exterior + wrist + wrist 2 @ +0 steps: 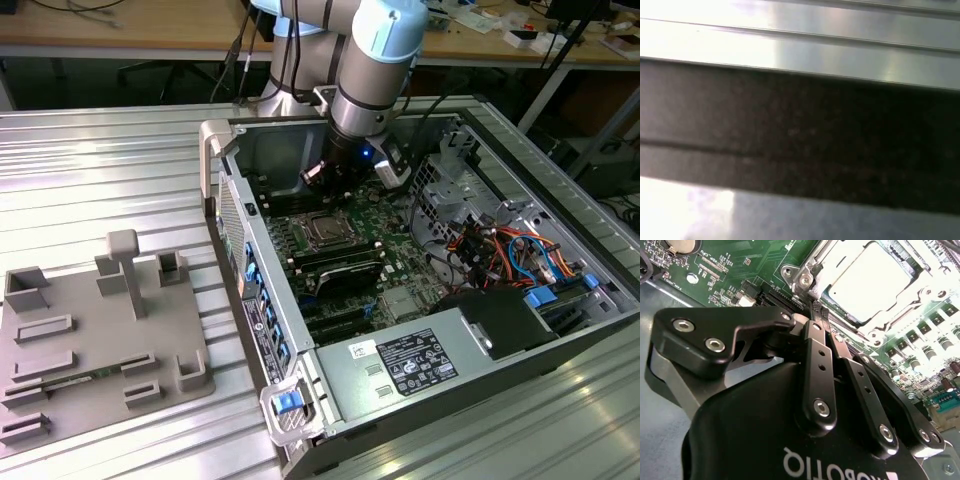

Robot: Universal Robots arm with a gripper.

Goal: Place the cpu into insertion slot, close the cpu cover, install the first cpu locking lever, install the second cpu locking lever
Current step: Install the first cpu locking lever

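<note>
Arm reaches steeply down into open computer case (560, 330); gripper (815, 315) fingers pressed together, apparently empty, just beside cpu cover (812, 275) over cpu (865, 285).

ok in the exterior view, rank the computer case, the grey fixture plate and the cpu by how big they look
1. computer case
2. grey fixture plate, nearer the camera, yet clearly smaller
3. cpu, by far the smallest
</note>
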